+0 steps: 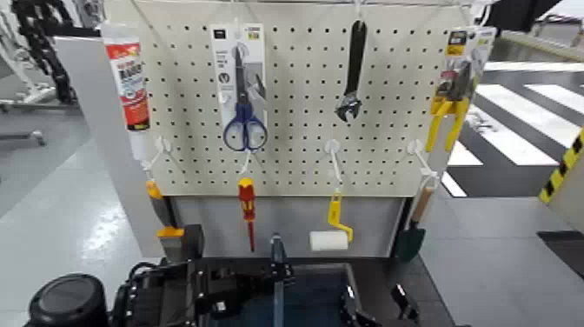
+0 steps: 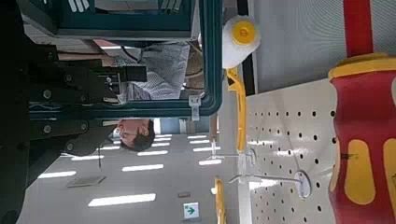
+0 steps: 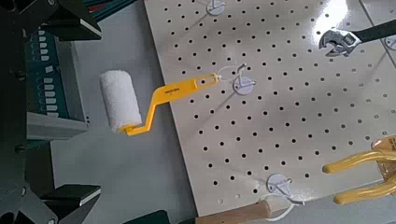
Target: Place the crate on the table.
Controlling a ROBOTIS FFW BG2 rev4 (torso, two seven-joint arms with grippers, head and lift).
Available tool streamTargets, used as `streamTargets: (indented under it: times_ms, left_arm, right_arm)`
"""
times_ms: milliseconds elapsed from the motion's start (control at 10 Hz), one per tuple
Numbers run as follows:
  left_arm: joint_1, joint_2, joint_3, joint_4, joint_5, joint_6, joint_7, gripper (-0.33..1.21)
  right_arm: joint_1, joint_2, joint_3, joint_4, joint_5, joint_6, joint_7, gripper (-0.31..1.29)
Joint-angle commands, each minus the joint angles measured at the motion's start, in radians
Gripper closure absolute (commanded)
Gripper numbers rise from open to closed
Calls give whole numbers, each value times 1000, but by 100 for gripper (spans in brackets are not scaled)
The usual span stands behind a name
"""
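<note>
The dark blue crate [image 1: 304,291] fills the bottom middle of the head view, with its upright handle bar [image 1: 277,259] rising at the centre. My left gripper [image 1: 228,291] is shut on the crate's left wall. My right gripper [image 1: 352,309] is open near its right wall. The crate's blue wall shows close up in the left wrist view [image 2: 140,19], and its ribbed wall in the right wrist view [image 3: 47,89]. A strip of the black table [image 1: 426,300] shows just right of the crate. Whether the crate rests on the table is hidden.
The cream pegboard [image 1: 295,104] stands close behind the crate with scissors [image 1: 244,96], a wrench [image 1: 352,74], yellow pliers [image 1: 450,109], a red screwdriver [image 1: 248,209], a paint roller [image 1: 328,239] and a sealant tube [image 1: 130,87]. A person [image 2: 140,131] shows through the crate.
</note>
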Motion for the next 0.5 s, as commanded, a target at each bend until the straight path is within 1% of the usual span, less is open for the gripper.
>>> streamTargets:
  times_ms: [100, 300, 500]
  left_arm:
    - [-27, 0, -31, 42, 0, 0, -24, 119]
    - [-49, 1, -55, 83, -2, 0, -46, 119]
    - [-66, 3, -58, 114, -11, 0, -59, 119]
  right_arm:
    - [0, 0, 1, 0, 0, -1, 0, 14]
    - [-2, 0, 3, 2, 0, -3, 0, 14]
    - [-3, 2, 4, 3, 0, -4, 0, 14]
